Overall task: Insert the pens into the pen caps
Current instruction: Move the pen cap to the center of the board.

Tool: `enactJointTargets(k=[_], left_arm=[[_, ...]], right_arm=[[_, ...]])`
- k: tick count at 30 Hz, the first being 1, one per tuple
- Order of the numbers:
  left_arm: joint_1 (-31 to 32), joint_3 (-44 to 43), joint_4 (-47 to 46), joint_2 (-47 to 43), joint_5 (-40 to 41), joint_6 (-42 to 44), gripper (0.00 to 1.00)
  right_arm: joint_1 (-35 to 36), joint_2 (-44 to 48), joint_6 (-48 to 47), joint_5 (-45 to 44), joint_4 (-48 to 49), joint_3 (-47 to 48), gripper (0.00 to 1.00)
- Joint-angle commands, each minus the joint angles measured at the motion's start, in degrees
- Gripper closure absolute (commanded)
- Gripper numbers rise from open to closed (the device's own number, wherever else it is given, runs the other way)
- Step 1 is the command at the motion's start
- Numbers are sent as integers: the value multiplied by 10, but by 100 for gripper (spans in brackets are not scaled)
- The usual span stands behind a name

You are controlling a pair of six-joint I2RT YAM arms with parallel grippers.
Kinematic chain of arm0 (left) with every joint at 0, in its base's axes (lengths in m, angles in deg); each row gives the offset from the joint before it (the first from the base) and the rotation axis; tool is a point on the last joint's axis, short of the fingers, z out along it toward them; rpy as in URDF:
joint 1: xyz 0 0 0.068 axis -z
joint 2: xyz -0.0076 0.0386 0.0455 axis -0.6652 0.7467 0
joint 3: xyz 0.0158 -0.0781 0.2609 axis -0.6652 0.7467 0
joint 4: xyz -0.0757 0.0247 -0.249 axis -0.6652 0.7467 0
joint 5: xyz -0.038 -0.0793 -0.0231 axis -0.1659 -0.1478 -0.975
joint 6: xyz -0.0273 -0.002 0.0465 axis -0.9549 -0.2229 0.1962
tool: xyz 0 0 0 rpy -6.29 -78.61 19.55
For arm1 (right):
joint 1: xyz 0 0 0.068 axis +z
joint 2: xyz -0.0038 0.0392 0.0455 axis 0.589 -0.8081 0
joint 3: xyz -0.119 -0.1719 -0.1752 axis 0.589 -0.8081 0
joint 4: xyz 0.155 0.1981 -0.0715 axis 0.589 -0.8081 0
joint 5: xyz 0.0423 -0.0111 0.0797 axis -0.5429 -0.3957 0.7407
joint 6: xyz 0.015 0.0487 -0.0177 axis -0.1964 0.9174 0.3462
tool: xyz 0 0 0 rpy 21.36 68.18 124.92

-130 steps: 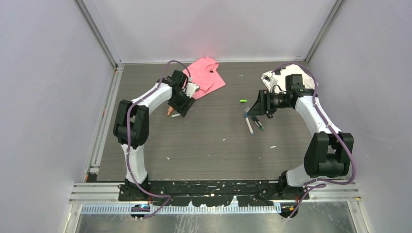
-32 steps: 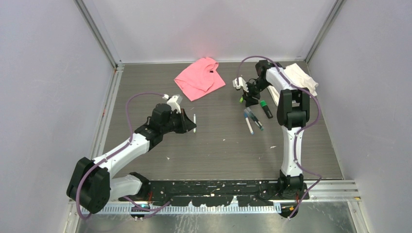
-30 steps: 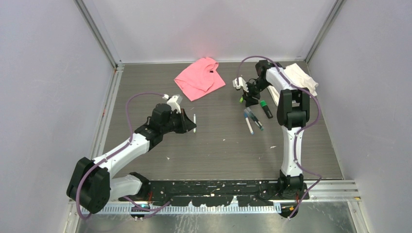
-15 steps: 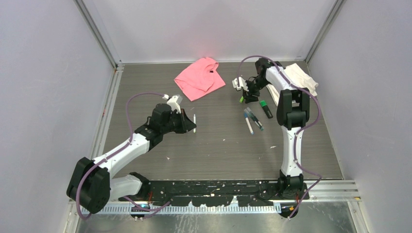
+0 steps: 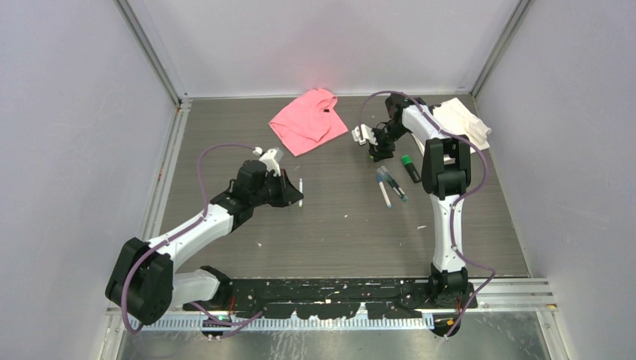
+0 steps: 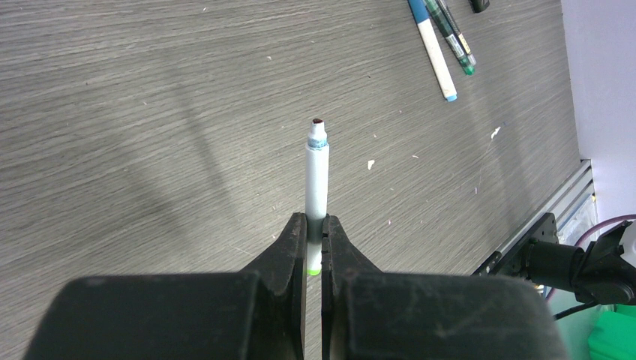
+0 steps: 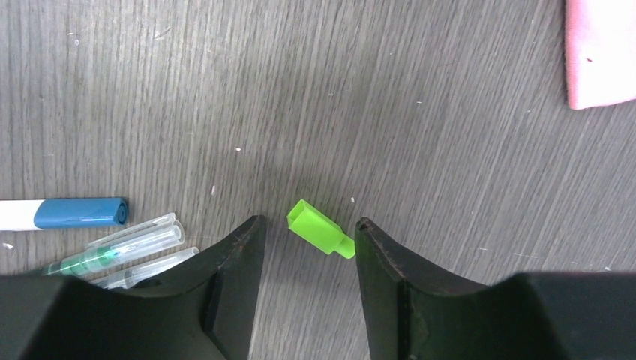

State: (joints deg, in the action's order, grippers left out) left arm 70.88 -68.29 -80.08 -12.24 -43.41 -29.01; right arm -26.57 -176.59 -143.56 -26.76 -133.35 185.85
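Note:
My left gripper is shut on a white pen with a green rear end. Its bare dark tip points away over the table. From above, this pen sticks out of the left gripper at mid-left. A bright green pen cap lies on the table between the fingers of my open right gripper, its narrow end close to the right finger. In the top view the right gripper covers that cap. More pens lie just in front of it, one white with a blue cap.
A black highlighter with a green end lies right of the loose pens. Clear-capped pens rest beside my right gripper's left finger. A pink cloth lies at the back centre and a white cloth in the back right corner.
My right gripper has moved far down and left, now straddling the green cap, which it hides from above; its jaws have narrowed slightly. The left arm has risen and moved across the table and now holds its pen.

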Motion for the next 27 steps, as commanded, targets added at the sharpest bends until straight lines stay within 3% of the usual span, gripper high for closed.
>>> enactJointTargets(k=[1, 10, 15, 21, 27], left_arm=[[-1, -25, -19, -2, -5, 4, 99], [-1, -22, -20, -7, -7, 2, 99], [-1, -20, -21, -11, -6, 1, 99], [-1, -16, -25, -22, -6, -5, 99], [-1, 4, -27, -46, 5, -17, 99]], right_arm=[[4, -6, -2, -13, 7, 25, 49], [11, -22, -8, -30, -25, 48, 70], [16, -14, -7, -25, -29, 37, 89], [28, 18, 43, 2, 2, 2, 92], [68, 85, 227, 19, 87, -93, 92]])
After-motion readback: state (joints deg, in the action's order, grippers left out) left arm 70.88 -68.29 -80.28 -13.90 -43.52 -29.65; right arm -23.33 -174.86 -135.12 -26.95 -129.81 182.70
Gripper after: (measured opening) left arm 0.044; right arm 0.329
